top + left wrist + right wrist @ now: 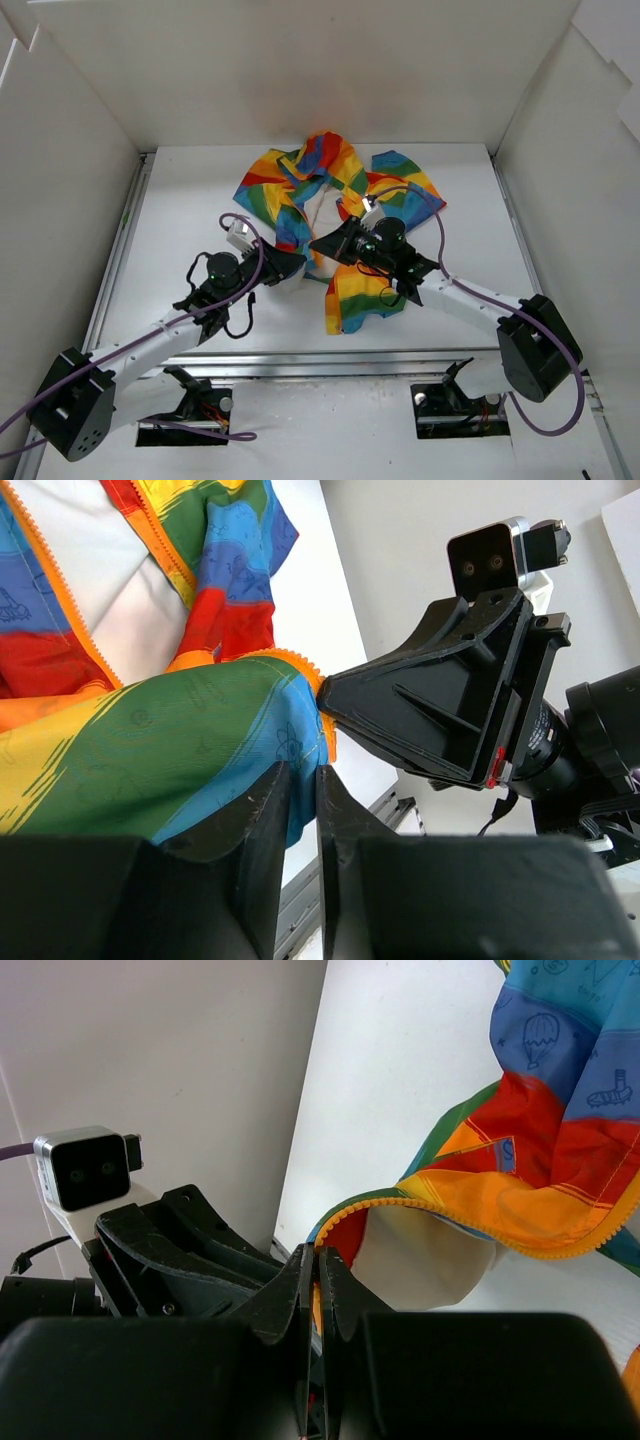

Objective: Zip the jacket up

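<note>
Two grippers meet at the near hem of the jacket (335,185), about the middle of the counter (170,210). The reason looks plain: a zipper has to be started at its bottom end, so both lower front corners must be brought together there. The left gripper (300,780) is clenched on the blue-and-green hem corner, with fabric pinched between its fingers, probably to hold that side taut. The right gripper (318,1265) is pressed closed too, with a sliver of orange between its fingers. That is likely the zipper's end, though from so close I cannot tell whether it has the slider or only the tape. In the left wrist view its tip touches the orange teeth at the hem corner.

The jacket lies crumpled and open, spreading from the counter's middle toward the far edge. Its white lining (90,560) shows between the fronts, and one striped flap trails toward the near edge beneath the right arm (470,295).

Counted: one jacket, two rows of orange zipper teeth (60,592) not yet joined, two arms, and two grippers, both gripping cloth.
</note>
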Available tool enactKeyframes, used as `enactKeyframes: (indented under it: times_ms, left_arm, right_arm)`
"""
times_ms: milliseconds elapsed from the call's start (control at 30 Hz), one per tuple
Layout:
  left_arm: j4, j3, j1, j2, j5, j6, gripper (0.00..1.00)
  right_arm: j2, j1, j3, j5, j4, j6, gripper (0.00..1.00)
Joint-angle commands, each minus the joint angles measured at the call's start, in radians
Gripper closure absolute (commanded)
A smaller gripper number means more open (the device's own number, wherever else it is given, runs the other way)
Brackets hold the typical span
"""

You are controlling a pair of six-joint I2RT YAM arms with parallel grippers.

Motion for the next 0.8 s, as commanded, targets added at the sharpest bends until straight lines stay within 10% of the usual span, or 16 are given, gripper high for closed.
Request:
enactKeyframes:
  times_ms: [0, 500, 667, 767]
  left_arm:
    - [0.077, 0.022, 0.003, -0.024, -0.005, 0.012, 0.89]
    - [0.089, 0.046, 0.003, -0.014, -0.042, 0.002, 1.00]
    - [0.032, 0.028, 0.003, -0.056, -0.177, -0.045, 1.00]
    - [-0.050, 0.034, 0.003, -0.112, -0.267, -0.034, 1.00]
  right_arm:
    - [-0.016, -0.009, 0.005, -0.026, 0.110, 0.011, 1.00]
    - [0.024, -0.055, 0.105, -0.093, -0.042, -0.082, 0.99]
    - [-0.036, -0.063, 0.113, -0.058, -0.163, -0.154, 0.33]
    - [-0.109, -0.055, 0.081, -0.006, -0.260, -0.229, 0.22]
